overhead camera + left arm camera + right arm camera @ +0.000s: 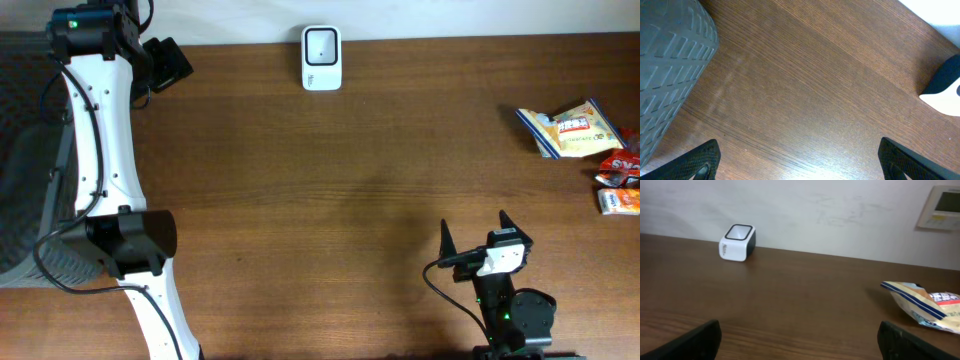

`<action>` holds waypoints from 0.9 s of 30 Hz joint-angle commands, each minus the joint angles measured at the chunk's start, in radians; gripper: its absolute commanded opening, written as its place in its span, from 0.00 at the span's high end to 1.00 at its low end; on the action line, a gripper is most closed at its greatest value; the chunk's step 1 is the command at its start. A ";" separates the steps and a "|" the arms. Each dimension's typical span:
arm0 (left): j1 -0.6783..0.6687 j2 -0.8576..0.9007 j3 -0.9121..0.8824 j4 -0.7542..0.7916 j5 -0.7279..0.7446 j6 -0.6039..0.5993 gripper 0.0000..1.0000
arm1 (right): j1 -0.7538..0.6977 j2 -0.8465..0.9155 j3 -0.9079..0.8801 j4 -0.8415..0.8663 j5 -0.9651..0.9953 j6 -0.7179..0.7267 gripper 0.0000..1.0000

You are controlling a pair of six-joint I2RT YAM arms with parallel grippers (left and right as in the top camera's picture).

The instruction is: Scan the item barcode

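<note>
While agape, two pincers (797,147) (475,232), one scanner (321,58).

The table (350,200) is showing brown wood grain, the scanner (321,58) is showing white around a dark face, and the snack packet (570,130) cream with blue stripes, possibly red lettering.

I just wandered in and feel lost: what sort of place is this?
Probably a robotics lab staging a shop checkout: a white barcode scanner by the far edge of the wooden table, snack packets at its right side, and a robot's left arm and right arm.
</note>
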 commanded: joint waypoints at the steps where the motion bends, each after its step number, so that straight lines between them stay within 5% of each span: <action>1: 0.002 -0.021 0.013 0.001 0.000 -0.009 0.01 | -0.014 -0.008 -0.008 -0.008 0.050 0.007 0.01; 6: 0.002 -0.021 0.013 0.001 0.000 -0.009 0.01 | -0.014 -0.008 -0.008 -0.012 0.101 0.113 0.01; 27: 0.002 -0.021 0.013 0.001 0.000 -0.009 0.01 | -0.014 -0.008 -0.008 -0.011 0.091 0.026 0.02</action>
